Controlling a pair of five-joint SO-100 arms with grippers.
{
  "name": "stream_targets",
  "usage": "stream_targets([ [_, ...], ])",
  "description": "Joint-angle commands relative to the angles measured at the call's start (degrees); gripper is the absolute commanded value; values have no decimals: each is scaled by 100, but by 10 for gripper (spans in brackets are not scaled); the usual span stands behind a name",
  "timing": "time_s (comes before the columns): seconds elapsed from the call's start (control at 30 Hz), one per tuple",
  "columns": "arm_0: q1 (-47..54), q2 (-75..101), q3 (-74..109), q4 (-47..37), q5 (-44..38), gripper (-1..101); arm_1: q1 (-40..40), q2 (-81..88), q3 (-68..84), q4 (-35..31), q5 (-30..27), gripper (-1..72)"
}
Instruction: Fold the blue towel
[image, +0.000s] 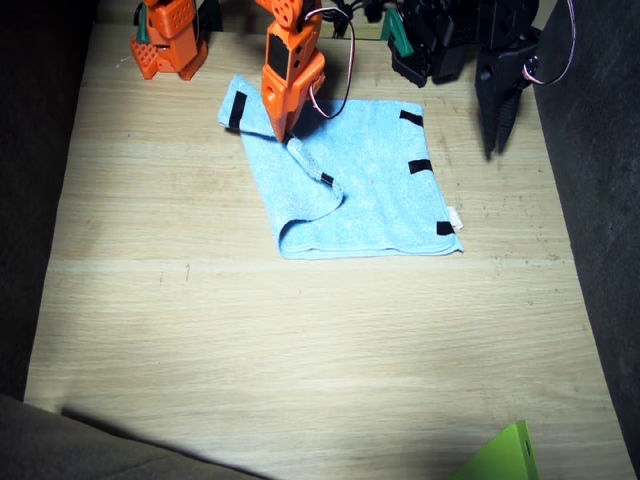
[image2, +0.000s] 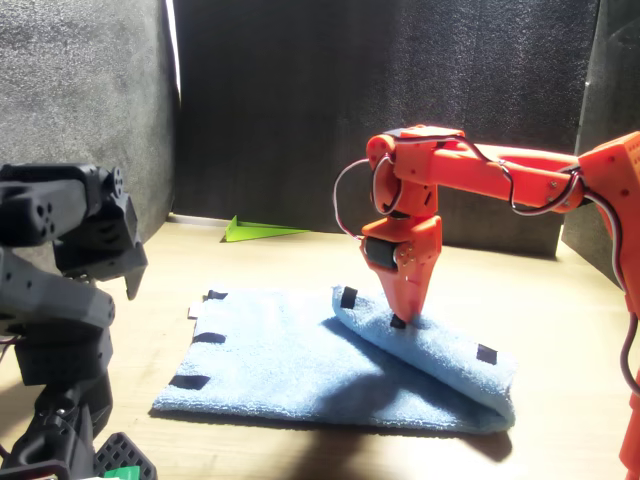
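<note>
The desk is a wide pale wooden top, and the blue towel lies flat on its far half, between the two arms. One side of the towel is already turned over in a loose roll that rests on the flat part, so the fold is only partly made.

The right arm, orange, reaches down on this roll. The jaws of the right gripper are pressed together on the turned edge, near a black strip; it seems to pinch only a thin piece of cloth.

The left arm, black, hangs beside the towel and its left gripper holds nothing; whether its jaws are spread I cannot tell.

The risk, I think, is this: with one pinch point, the edge can slip out, or the free corners sag, and the fold lands crooked. If the pull is low, the whole towel may slide on the smooth wood.
</note>
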Motion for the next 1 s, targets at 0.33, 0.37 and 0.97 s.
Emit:
stream_targets([
  [0.33, 44, 158, 35, 70, 26, 180, -677, 1327, -475, 53, -44, -2],
  [0.37, 44, 167, 35, 70, 26, 180, -738, 1415, -475, 53, -53, -2],
  [0.97, 26, 501, 167, 237, 18, 183, -396, 70, -466, 53, -62, -2],
])
